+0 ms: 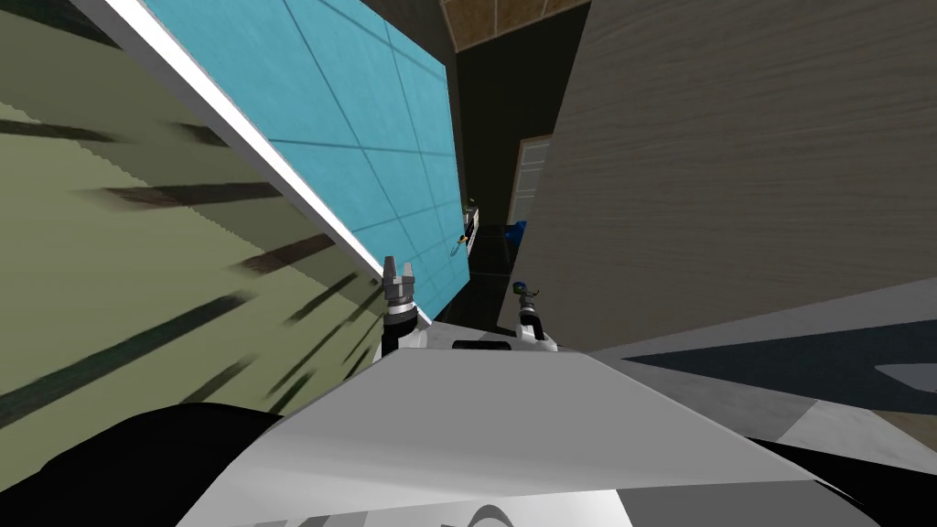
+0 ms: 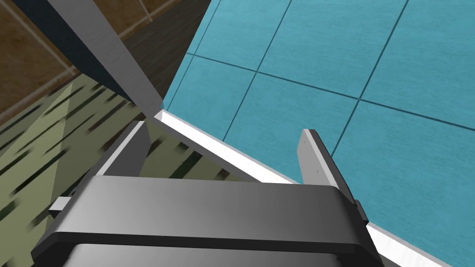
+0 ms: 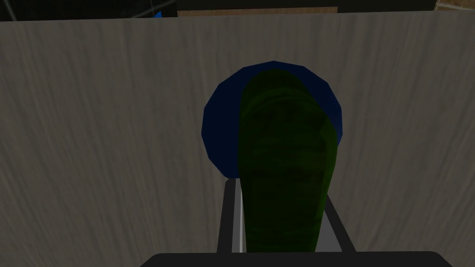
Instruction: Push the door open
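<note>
At the right gripper (image 1: pixel 524 297), lower middle of the head view, a firm clamp on the green handle (image 3: pixel 283 153), with one finger (image 3: pixel 229 218) pressed to each side. Long axis of the handle in line with the gripper, running from the blue round plate (image 3: pixel 218 130) straight back toward the gripper's body. Pale wood-grain door (image 1: pixel 732 165) across the right half of the frame, directly ahead of the fingertips, its near edge slanting from lower centre to the top. One door, one handle, one plate, two grippers. At the left gripper (image 1: pixel 399 273), just left of centre, fingers spread apart beside a white strip (image 1: pixel 249 142). Teal tiled surface (image 1: pixel 366 110) at upper left, olive streaked surface (image 1: pixel 110 274) further left.
</note>
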`<state>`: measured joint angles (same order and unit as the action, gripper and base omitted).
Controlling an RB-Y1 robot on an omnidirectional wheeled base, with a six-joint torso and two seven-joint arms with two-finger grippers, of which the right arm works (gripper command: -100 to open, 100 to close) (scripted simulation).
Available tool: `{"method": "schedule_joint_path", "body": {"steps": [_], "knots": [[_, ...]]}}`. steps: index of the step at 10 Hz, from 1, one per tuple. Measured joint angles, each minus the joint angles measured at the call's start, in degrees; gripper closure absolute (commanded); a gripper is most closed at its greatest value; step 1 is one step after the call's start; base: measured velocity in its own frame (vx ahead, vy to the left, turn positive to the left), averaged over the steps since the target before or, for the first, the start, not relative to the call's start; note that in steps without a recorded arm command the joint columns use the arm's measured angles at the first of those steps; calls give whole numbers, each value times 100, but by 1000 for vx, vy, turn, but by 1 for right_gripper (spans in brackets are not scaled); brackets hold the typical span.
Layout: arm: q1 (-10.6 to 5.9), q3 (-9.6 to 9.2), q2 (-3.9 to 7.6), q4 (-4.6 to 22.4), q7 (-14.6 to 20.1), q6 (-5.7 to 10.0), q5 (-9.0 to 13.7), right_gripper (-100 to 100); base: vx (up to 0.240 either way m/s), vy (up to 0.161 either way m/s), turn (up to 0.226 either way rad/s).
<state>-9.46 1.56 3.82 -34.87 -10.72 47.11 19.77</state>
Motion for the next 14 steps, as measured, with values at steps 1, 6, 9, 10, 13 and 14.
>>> {"method": "schedule_joint_path", "body": {"steps": [1, 6, 9, 10, 13, 14], "knots": [[41, 46, -5, -55, -39, -22, 29, 100, 200, 6, -52], [-56, 276, 15, 67, -155, 114, 168, 100, 158, 17, -61], [-14, 433, 34, -19, -266, 44, 263, 100, 115, 21, -44], [-28, 502, 29, -4, -297, 27, 309, 100, 182, 47, -78], [7, 686, 23, 16, -374, 63, 425, 100, 190, 26, -66], [-86, 763, 40, 143, -402, 95, 473, 100, 208, 32, -79]]}}
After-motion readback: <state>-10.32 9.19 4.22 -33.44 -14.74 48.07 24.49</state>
